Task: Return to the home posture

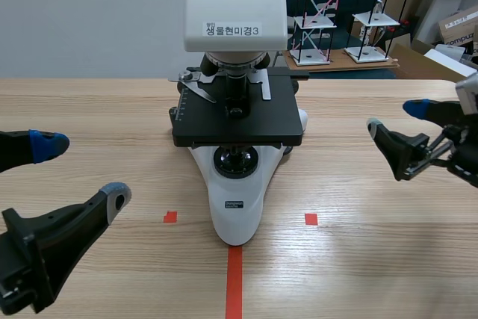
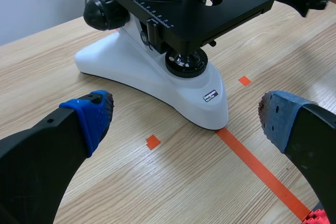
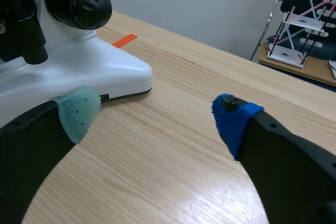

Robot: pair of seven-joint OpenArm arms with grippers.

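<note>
Arms on both flanks, with plenty of bare wood around them. Left arm (image 1: 26, 255) comes in low at the near left corner of the counter (image 1: 373, 259). The right arm (image 1: 452, 155) enters from the right edge, a little farther up the counter. Between them stands the microscope (image 1: 237, 121), square on the middle, its white foot pointing at the robot. The nose of that foot sits right at the head of the orange-red tape line (image 1: 234, 282), and two small tape squares (image 1: 170, 217) flank it. Open wood lies on either side of the microscope. Its black stage overhangs the foot, and the stage's right edge is the nearest hard edge to the right arm, with a strip of counter between them.

Now the jaws. Left jaws are spread wide, with nothing in them and nothing touched. From the left wrist the two pads (image 2: 94, 111) stand far apart, and the microscope's foot and the tape line show ahead in the gap. Right jaws are also wide open and empty, hanging over bare counter. The grey-green pad (image 3: 79, 109) is on the microscope side and the blue pad (image 3: 233, 119) on the outer side. From that wrist the foot's corner looks close behind the green pad, but the scene view shows them apart.
</note>
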